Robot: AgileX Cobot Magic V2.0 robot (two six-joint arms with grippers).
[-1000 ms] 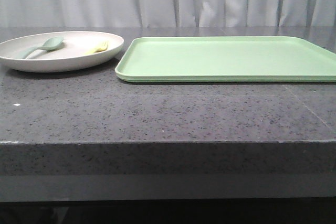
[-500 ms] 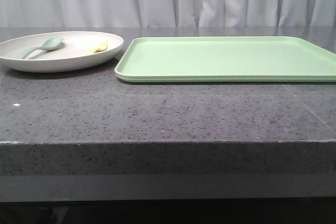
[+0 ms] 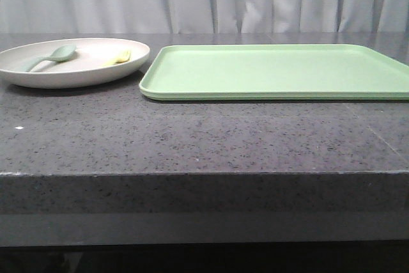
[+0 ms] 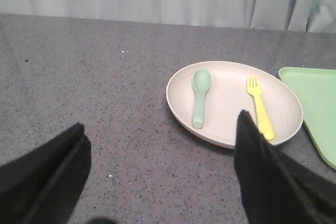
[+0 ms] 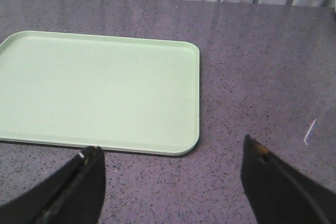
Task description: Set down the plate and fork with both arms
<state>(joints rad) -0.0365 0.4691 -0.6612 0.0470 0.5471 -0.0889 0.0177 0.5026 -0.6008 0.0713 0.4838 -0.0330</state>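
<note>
Left tool (image 4: 160, 177) and right tool (image 5: 173, 182) hung spread, empty. Fork (image 4: 261, 108) lay loose on plate (image 4: 231, 140), center-right; tilting could spill it.

Low front view along the table (image 3: 192, 139); both wrist views high, angled down.

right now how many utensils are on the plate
2. The spoon and the fork lie apart inside the plate, spoon farther from the tray, fork nearer it. None seems hidden.
</note>
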